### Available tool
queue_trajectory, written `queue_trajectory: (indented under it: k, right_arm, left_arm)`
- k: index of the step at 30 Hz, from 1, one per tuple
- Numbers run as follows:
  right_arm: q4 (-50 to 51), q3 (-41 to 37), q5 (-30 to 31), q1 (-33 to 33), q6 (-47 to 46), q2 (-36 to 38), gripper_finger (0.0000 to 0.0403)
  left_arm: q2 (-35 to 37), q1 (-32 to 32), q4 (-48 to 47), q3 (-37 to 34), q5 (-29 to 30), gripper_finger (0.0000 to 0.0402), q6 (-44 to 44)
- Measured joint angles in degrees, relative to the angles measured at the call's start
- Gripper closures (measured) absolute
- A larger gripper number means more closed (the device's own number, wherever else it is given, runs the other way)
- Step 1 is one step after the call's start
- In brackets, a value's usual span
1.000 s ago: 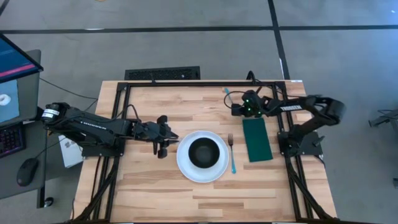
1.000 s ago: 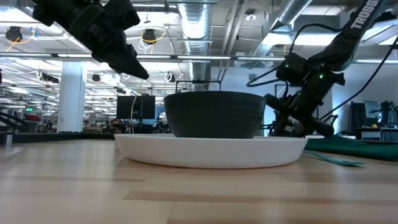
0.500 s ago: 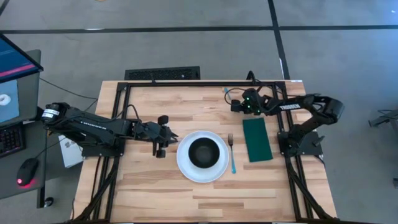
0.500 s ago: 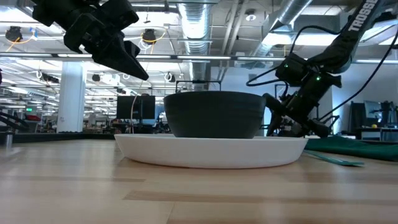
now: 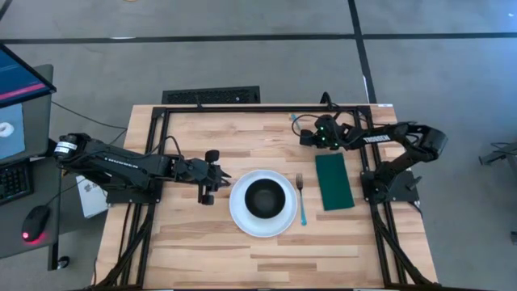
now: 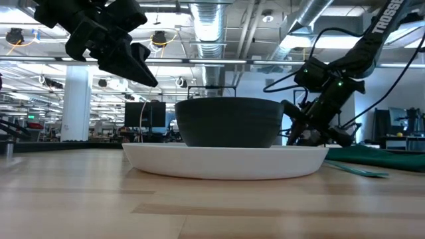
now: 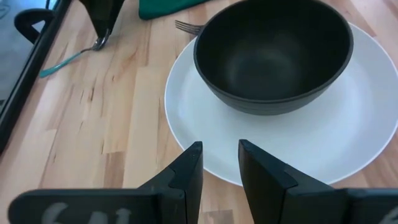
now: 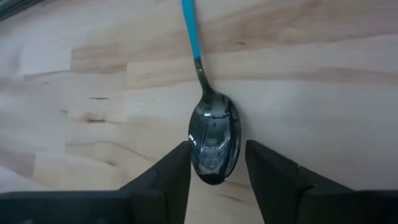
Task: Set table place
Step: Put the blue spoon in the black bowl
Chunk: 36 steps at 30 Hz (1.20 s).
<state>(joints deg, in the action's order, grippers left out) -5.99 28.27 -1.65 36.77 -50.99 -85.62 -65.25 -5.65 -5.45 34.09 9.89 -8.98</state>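
Since a second ago the right gripper (image 5: 304, 138) has shifted slightly toward the table's far edge over the spoon (image 8: 214, 138), while the left gripper (image 5: 208, 191) has drawn back a touch from the plate (image 5: 237, 212); nothing on the table has moved.

Largest is the table (image 5: 186, 242), light planks in a black frame. At its middle sits the round white plate, with the small black bowl (image 5: 263, 198) inside it. Just right of the plate lies the blue-handled fork (image 5: 301, 202), tines toward the far side, and right of the fork, close beside it but apart, lies the dark green napkin (image 5: 334, 181). The spoon rests well apart from these, near the far edge, right of centre.

In the right wrist view the right gripper's two fingers (image 8: 163, 175) stand apart on either side of the spoon's bowl, not visibly closed on it; whether they touch it cannot be told. The left gripper hangs just left of the plate, its fingers (image 7: 190, 171) parted by a narrow gap with nothing between them, pointing at the plate's rim.
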Motion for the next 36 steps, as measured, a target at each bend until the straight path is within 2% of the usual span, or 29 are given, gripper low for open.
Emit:
queue_trajectory:
  k: [5,22,33,36]
  right_arm:
    - [-0.01,0.00,-0.02,0.07,0.38,0.00,0.0253]
    - [0.88,0.00,1.81,0.09,5.31,0.02,0.0389]
    - [1.02,0.00,1.47,0.00,10.56,0.02,0.0392]
    - [0.94,0.00,-1.32,0.00,11.81,0.02,0.0392]
  left_arm:
    - [0.00,0.00,-0.09,0.00,0.00,0.0307,0.02]
    - [0.00,0.02,-0.28,0.00,0.00,0.0307,1.17]
    - [0.00,0.02,-0.31,0.00,0.00,0.0307,1.05]
    - [0.00,0.01,-0.31,0.00,0.14,0.0307,1.00]
